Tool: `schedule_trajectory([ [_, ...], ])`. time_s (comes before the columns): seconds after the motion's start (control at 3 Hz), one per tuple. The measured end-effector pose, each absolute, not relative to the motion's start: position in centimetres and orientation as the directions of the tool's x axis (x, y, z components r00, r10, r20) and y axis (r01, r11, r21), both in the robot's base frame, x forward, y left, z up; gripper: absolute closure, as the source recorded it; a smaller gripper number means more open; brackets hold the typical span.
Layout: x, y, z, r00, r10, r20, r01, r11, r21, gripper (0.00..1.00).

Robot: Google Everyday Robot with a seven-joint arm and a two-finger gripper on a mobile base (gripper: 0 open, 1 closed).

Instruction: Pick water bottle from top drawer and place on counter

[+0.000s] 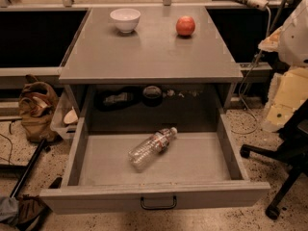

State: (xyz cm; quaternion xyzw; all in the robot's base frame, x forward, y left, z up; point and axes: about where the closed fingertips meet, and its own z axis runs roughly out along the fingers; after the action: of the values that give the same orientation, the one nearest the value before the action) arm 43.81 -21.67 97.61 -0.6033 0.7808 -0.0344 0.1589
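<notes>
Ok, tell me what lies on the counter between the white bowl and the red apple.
Nothing: the camera view shows bare counter between bowl and apple. The hand is partly in view.

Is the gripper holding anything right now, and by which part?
Nothing seen held: the gripper is open and partly in view, and the small clear crinkled plastic water bottle lies loose in the open grey metal top drawer, untouched.

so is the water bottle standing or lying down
Lying down: the water bottle rests on its side on the floor of the open top drawer, cap pointing back-right. The gripper is partly in view.
</notes>
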Motion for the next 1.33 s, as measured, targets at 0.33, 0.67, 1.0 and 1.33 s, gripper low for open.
schedule_trajectory([
  [0.33,43.8,-21.7,97.6,-0.222,-0.953,-0.207,-0.931,0.27,-0.245,0.0],
  [0.67,44.9,-20.4,94.4,-0.218,-0.943,-0.252,-0.933,0.277,-0.229,0.0],
  [1.0,47.0,-17.1,88.1,-0.18,-0.93,-0.321,-0.947,0.252,-0.199,0.0],
  [1.33,48.6,-12.8,83.6,-0.095,-0.918,-0.385,-0.959,0.188,-0.213,0.0],
])
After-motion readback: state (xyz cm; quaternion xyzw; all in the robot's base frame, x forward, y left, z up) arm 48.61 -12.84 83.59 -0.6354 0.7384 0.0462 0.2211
